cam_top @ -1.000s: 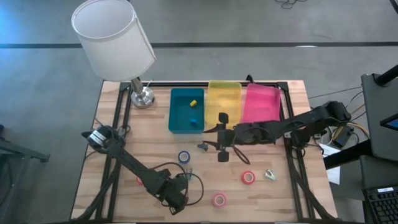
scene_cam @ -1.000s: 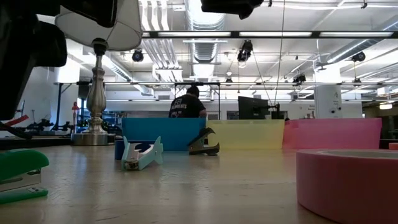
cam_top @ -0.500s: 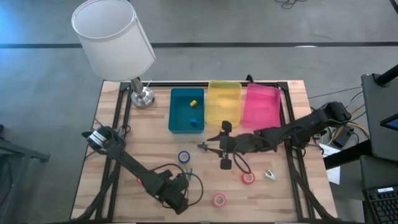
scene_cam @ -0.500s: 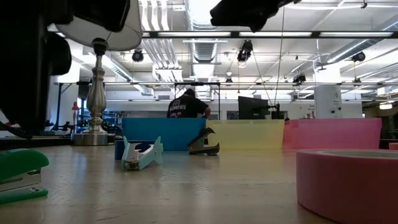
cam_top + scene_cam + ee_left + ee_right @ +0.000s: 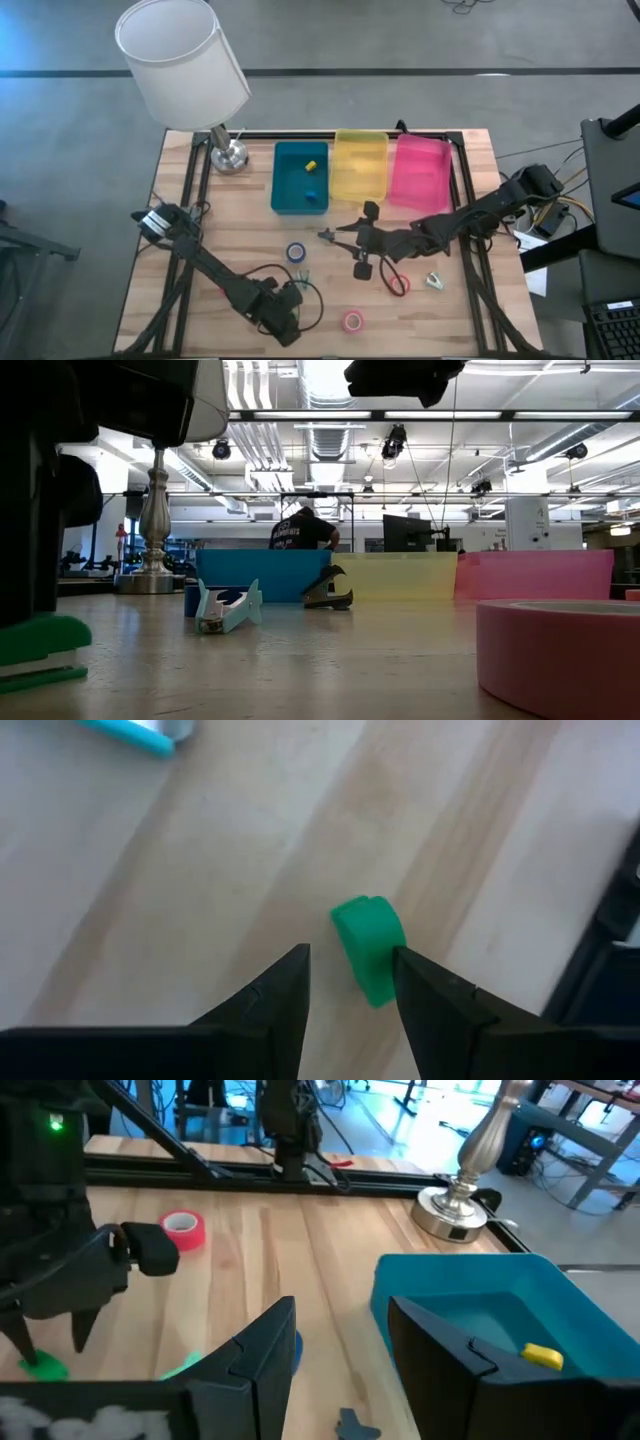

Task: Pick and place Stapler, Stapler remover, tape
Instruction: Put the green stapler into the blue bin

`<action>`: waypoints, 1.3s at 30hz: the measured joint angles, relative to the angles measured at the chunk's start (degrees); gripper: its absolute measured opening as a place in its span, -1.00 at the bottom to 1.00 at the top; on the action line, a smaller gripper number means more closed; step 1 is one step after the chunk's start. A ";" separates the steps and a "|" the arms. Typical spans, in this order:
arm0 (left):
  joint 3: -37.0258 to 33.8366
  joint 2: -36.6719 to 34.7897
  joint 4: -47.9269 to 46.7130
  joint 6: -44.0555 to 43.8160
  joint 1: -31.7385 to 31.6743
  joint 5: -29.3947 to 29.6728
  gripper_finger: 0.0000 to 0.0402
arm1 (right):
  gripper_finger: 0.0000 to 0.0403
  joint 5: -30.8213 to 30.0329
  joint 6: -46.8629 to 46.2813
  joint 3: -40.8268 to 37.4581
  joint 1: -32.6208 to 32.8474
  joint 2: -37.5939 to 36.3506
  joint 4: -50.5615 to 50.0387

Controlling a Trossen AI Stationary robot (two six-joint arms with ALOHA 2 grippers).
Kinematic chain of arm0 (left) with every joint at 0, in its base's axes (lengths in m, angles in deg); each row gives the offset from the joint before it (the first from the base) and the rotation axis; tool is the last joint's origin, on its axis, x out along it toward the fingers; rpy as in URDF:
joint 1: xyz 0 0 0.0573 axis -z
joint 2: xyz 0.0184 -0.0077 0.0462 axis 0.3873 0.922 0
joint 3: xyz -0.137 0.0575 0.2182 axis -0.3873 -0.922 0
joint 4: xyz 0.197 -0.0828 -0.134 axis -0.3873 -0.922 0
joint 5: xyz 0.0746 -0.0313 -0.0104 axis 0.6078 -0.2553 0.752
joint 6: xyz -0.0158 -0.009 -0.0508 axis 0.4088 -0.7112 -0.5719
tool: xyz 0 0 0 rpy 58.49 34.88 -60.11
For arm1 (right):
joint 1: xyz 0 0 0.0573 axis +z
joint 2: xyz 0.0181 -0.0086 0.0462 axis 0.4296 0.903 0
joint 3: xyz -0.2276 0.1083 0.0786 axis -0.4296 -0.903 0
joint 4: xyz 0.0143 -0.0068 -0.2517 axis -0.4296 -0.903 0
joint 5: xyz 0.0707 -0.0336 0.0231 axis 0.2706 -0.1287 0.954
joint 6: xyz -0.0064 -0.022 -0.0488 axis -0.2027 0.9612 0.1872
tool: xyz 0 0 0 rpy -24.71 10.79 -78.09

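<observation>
Wooden table (image 5: pixel 240 225): your left gripper (image 5: pixel 350 982), fingers apart, hides much of the green stapler (image 5: pixel 367 948) between them; right gripper (image 5: pixel 362 240) also open.

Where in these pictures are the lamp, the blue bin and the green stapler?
Lamp (image 5: pixel 182 58): high view, top of its white shade.
Blue bin (image 5: pixel 293 190): high view, two small blocks inside.
Green stapler (image 5: pixel 367 946): left wrist view, its rounded top.

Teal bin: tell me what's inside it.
The teal bin holds two small blocks: a yellow block nearer the lamp side and a blue block near its front wall. The high view shows the whole floor in view; no stapler, remover or tape lies in it.
</observation>
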 joint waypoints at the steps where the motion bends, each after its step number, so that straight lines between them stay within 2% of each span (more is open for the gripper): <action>1: 0.18 0.00 0.02 0.00 0.22 0.00 -0.27 | -0.23 0.00 -0.03 0.00 0.10 0.23 0.22; 8: 0.85 0.00 1.11 -0.82 1.38 -0.20 -0.27 | -0.23 -0.01 -2.98 0.00 0.47 0.34 0.36; 28: -0.29 0.10 5.30 -1.70 1.72 3.54 -0.27 | -0.23 0.01 -0.52 0.00 1.21 0.32 0.41; 35: -2.09 2.08 13.00 0.32 2.22 3.96 -0.27 | -0.23 0.03 -0.40 0.00 1.19 0.32 0.62; 39: -1.99 3.44 12.89 0.51 2.22 4.44 -0.27 | -0.23 0.05 -0.38 0.00 1.19 0.32 0.71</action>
